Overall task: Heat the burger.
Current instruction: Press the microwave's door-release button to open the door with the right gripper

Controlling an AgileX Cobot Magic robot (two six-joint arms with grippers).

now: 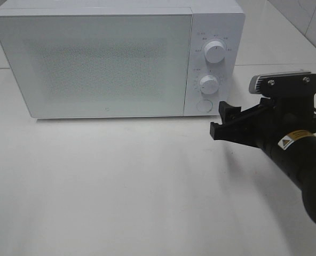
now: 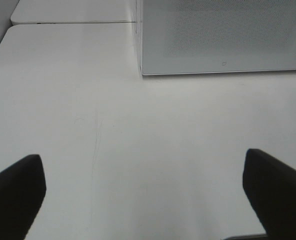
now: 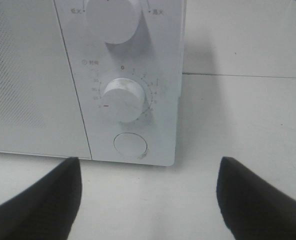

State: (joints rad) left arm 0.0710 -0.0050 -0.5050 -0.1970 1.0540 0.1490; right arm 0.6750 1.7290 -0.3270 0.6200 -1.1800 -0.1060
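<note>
A white microwave [image 1: 94, 58] stands along the far edge of the bench [image 1: 120, 186] with its door [image 1: 99, 64] closed, and the burger shows in no view, so I cannot tell where it is. The right gripper [image 1: 220, 120] hangs toward the right edge of the bench, just in front of the microwave's control panel, its claw apart and empty and facing the lower dial [image 3: 123, 98] and the round button [image 3: 130, 145]. The left gripper [image 2: 143, 200] is over bare bench nearer the front edge, facing the microwave's left front corner, its claw also wide apart and holding nothing
</note>
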